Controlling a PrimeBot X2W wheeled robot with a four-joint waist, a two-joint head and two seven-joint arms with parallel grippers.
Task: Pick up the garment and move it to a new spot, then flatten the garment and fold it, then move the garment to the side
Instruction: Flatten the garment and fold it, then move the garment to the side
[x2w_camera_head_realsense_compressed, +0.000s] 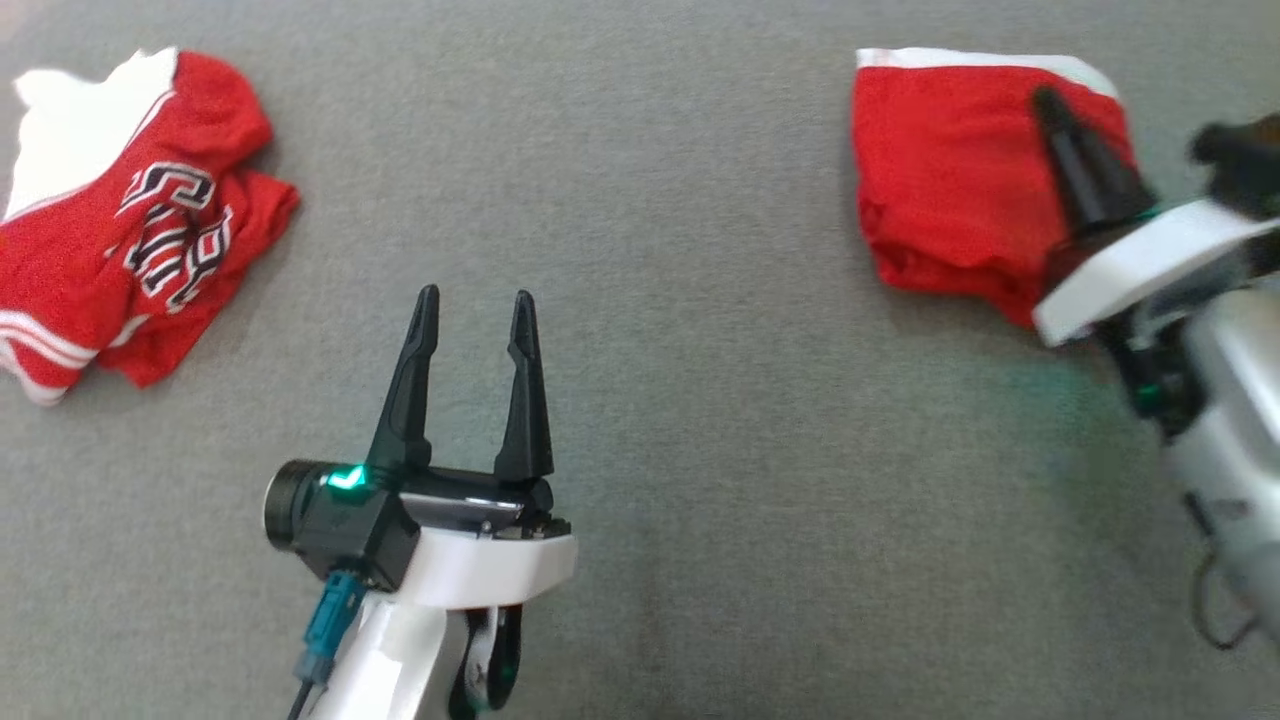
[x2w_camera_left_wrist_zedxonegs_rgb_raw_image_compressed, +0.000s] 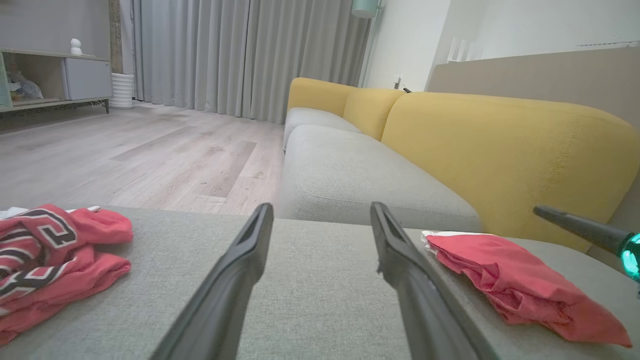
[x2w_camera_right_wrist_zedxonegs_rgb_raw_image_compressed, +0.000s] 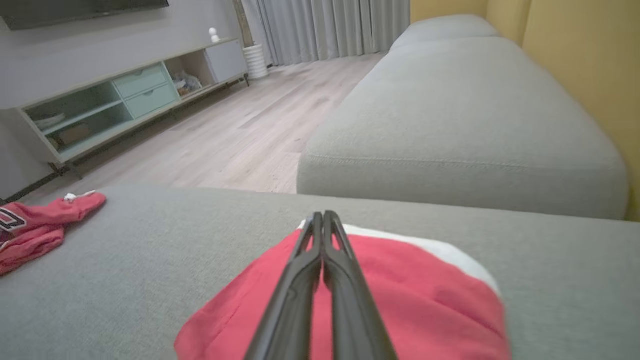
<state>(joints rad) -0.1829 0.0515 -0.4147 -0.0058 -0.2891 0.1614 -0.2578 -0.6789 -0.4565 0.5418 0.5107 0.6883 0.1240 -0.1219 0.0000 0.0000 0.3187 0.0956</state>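
folded garment (x2w_camera_head_realsense_compressed: 950, 170) laid upper right, judged set aside | right gripper (x2w_camera_head_realsense_compressed: 1048, 100) over it, jaws pressed together, nothing seen pinched | left gripper (x2w_camera_head_realsense_compressed: 475, 295) lower centre, jaws held wide, parked clear

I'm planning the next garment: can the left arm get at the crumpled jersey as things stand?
Probably yes. The left pincer stands open and empty over the bare grey cushion, and nothing lies between it and the crumpled jersey off to its left. Whether the arm stretches that far isn't certain.
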